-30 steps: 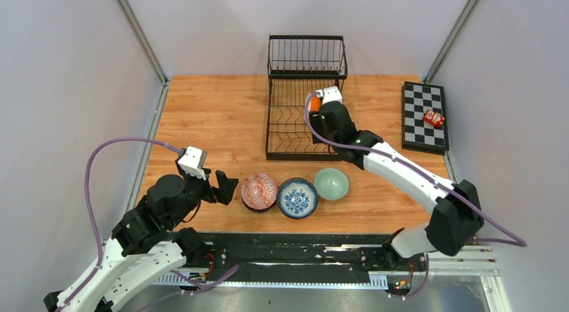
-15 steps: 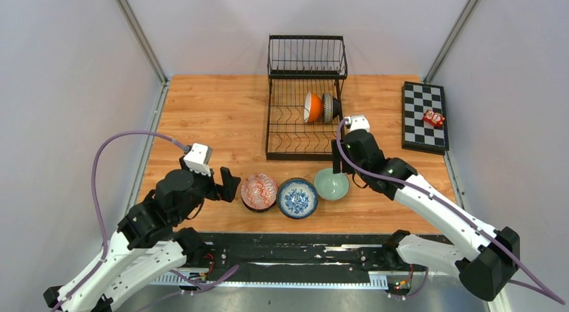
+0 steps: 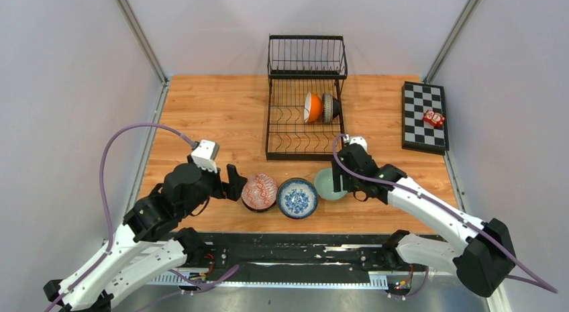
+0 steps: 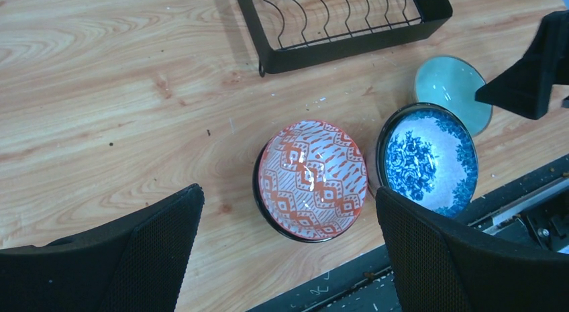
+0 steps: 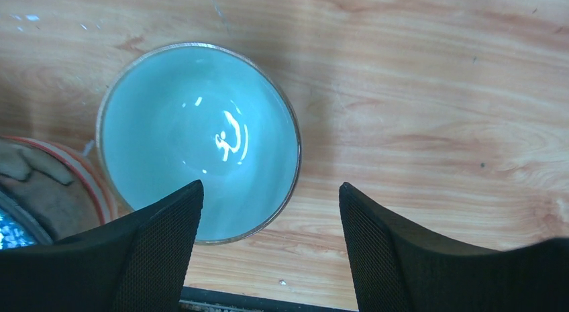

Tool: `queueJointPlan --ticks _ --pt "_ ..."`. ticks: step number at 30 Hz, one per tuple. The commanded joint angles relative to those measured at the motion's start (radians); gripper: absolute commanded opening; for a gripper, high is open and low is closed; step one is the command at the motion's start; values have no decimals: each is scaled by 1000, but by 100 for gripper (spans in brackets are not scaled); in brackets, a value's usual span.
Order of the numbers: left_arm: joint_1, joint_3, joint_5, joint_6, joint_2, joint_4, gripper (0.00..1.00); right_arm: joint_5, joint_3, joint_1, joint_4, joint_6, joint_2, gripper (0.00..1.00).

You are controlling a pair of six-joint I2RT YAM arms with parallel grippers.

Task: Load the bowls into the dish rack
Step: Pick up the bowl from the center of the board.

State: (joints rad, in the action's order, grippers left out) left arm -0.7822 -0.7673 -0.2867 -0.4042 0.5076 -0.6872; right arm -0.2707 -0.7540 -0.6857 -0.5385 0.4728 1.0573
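The rack [image 3: 295, 155] stood at the far middle of the table [image 3: 208, 117]; two bowls stood on edge in the right-hand slots of its lower tier, an orange bowl [image 3: 312, 108] and a dark bowl [image 3: 329, 107] against it. Three more bowls lay upright in a row on the wood just in front of the rack: a red bowl [image 4: 313, 180] on the left, a blue bowl [image 4: 428, 159] just beside it, and a green bowl [image 5: 198, 143] on the right. The left gripper [image 4: 288, 196] hung by the red bowl, fingers spread wide and holding nothing; its wrist view showed that bowl between them. The right gripper [image 5: 270, 188] hung over the green bowl, its fingers apart and gripping nothing; one finger was over the bowl's inside, the other over bare wood outside the rim. A checkered board [image 3: 419, 131] lay at the table's right edge; a small red thing [image 3: 433, 118] sat on it, its markings too small to read.
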Motion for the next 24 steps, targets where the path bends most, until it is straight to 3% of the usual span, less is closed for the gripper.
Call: queueJointPlan --ticks 1,24 --pt "-2 -19 48 -22 17 26 100 46 38 18 18 49 47 75" --pt "-2 7 105 -34 76 70 100 138 134 119 220 73 172 52"
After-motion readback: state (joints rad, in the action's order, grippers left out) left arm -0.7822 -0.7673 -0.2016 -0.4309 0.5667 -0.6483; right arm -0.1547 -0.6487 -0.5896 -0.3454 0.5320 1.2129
